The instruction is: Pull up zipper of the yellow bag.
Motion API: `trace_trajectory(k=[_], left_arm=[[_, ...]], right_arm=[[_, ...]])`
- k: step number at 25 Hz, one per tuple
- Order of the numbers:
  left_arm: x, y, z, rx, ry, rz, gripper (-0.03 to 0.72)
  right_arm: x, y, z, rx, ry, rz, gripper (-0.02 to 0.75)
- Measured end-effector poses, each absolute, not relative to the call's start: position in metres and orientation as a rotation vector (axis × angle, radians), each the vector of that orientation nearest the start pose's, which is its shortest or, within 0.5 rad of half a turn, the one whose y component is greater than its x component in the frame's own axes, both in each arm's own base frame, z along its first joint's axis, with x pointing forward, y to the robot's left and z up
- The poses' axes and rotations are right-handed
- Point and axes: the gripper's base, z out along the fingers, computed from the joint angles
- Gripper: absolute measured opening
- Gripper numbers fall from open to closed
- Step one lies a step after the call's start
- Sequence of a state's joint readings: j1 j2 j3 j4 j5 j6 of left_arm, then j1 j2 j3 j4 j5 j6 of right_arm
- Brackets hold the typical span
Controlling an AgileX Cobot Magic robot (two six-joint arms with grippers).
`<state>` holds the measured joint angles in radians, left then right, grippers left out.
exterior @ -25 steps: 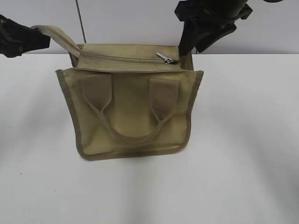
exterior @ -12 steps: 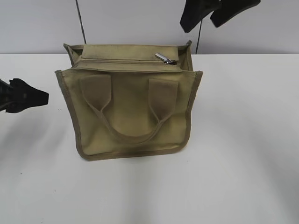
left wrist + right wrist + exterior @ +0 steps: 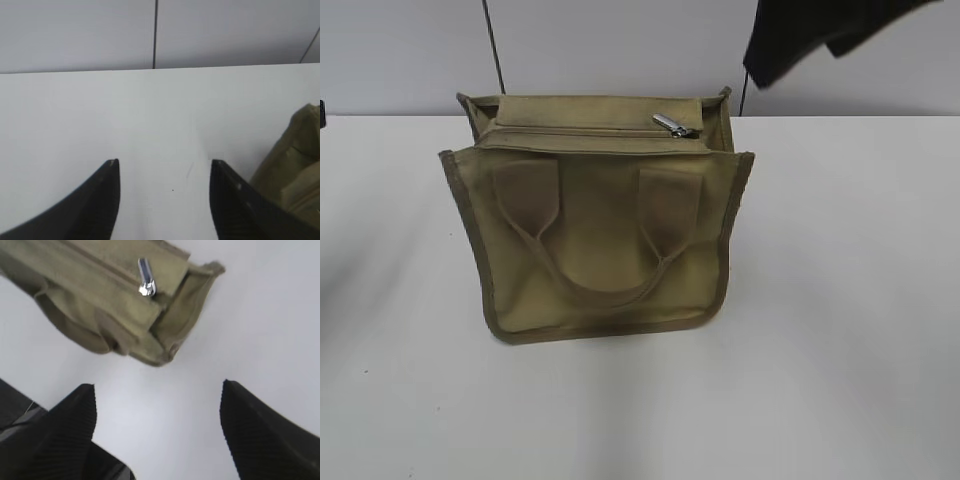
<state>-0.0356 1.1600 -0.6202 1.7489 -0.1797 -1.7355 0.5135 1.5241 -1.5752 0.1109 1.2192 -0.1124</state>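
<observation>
The yellow bag (image 3: 600, 240), an olive-khaki canvas tote, stands on the white table with its front handle hanging down. The zipper (image 3: 580, 130) runs along its top panel, and the silver pull tab (image 3: 673, 125) lies at the right end. The right wrist view shows the bag (image 3: 100, 305) and the pull tab (image 3: 145, 277) from above. My right gripper (image 3: 157, 395) is open and empty, high above the table to the right of the bag, blurred at the top of the exterior view (image 3: 810, 40). My left gripper (image 3: 165, 162) is open and empty, left of the bag's corner (image 3: 295, 160).
The white table (image 3: 840, 300) meets a pale wall (image 3: 620, 50) right behind the bag. A thin dark cable (image 3: 492, 45) runs down the wall at the back left.
My left gripper let go of the bag's top left end, which sprang back, and moved down and left out of the exterior view. My right gripper rose up and to the right.
</observation>
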Motion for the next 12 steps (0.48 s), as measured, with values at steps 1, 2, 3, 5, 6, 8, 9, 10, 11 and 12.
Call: trace_trajectory(k=[1,2,3,5,6,8,9,10,11,12], left_arm=[[0.235,-0.023,0.265,0.148,2.044,-0.171,0.428],[0.234,-0.021,0.264,0.128,2.043,-0.137,0.428],[0.234,-0.018,0.262,0.110,2.046,-0.106,0.428],[0.233,-0.015,0.259,0.088,2.053,-0.070,0.428],[0.232,-0.015,0.257,0.085,2.058,-0.061,0.428],[0.230,-0.017,0.250,0.087,2.077,-0.039,0.428],[0.229,-0.018,0.245,0.078,2.092,-0.016,0.425],[0.228,-0.019,0.239,0.076,2.106,0.013,0.421],[0.226,-0.021,0.232,0.086,2.125,0.032,0.417],[0.224,-0.025,0.226,0.105,2.147,0.038,0.414]], right_arm=[[0.258,0.160,0.378,-0.813,2.568,0.283,0.587],[0.246,0.157,0.373,-0.822,2.585,0.283,0.587],[0.236,0.153,0.367,-0.824,2.607,0.281,0.587],[0.214,0.141,0.364,-0.815,2.619,0.285,0.587],[0.203,0.135,0.361,-0.810,2.625,0.284,0.587],[0.184,0.122,0.354,-0.803,2.632,0.273,0.587],[0.174,0.115,0.351,-0.800,2.630,0.263,0.585],[0.165,0.109,0.346,-0.801,2.634,0.249,0.586],[0.156,0.103,0.344,-0.800,2.621,0.243,0.586],[0.146,0.097,0.342,-0.799,2.614,0.241,0.586]])
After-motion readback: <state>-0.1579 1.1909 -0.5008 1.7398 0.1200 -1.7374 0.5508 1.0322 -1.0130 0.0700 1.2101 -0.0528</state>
